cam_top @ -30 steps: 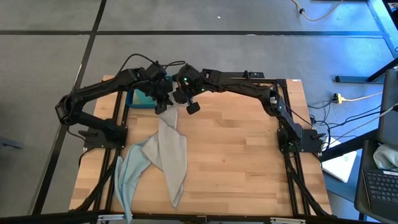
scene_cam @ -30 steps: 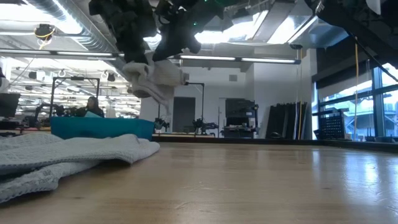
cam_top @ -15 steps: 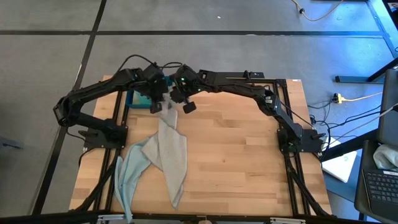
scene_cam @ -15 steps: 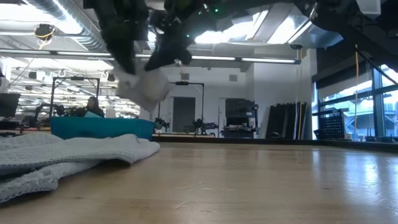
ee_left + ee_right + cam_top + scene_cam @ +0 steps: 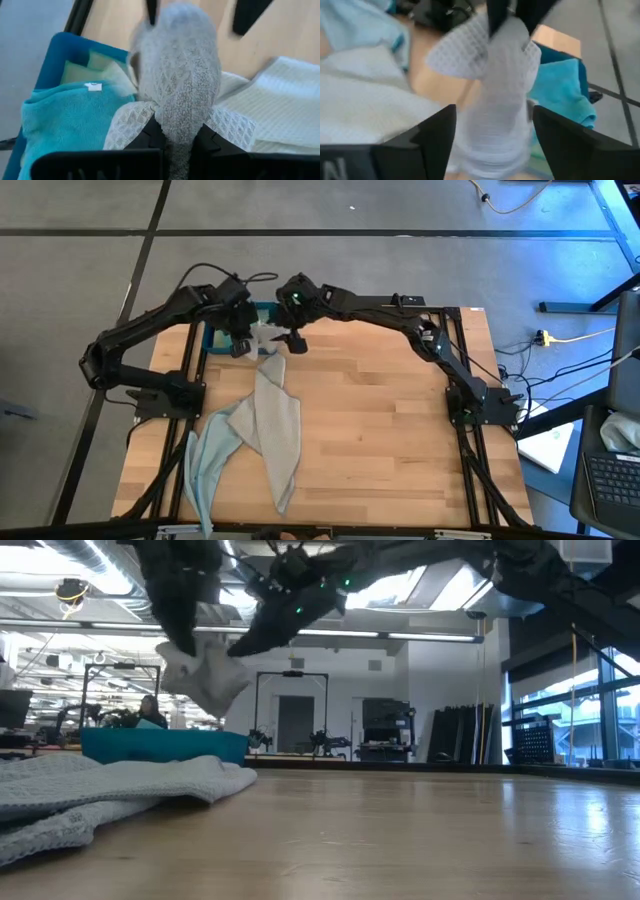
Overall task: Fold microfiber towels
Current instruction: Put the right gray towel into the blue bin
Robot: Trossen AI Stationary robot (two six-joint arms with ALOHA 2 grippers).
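Note:
My left gripper (image 5: 243, 345) (image 5: 177, 132) is shut on a folded light grey microfiber towel (image 5: 266, 336) (image 5: 205, 678), held in the air at the table's far left beside the dark blue tray (image 5: 212, 335). My right gripper (image 5: 293, 340) (image 5: 493, 110) stands open just right of it, one finger on either side of the towel's free end. A teal towel (image 5: 65, 110) and a pale green one (image 5: 100, 62) lie in the tray. Another light grey towel (image 5: 278, 420) and a pale blue towel (image 5: 208, 465) lie spread on the table. My left gripper pinches the folded grey towel between its two fingers (image 5: 150, 135) at one end of the bundle (image 5: 177, 120), several layers thick. The fingers slant steeply down from above. The towel bulges out beyond the fingertips and hangs clear of the table and tray.
The tray (image 5: 165, 745) sits at the far left corner, next to the left arm's frame. The two loose towels cover the table's near left. The wooden top (image 5: 400, 430) to the right is bare, with the right arm's base (image 5: 480, 405) at its right edge.
Both grippers have gone toward the table's far left, toward the tray, with the folded grey towel between them. My right gripper has opened and let go of the towel, which now hangs from my left gripper alone. The towels on the table have not moved.

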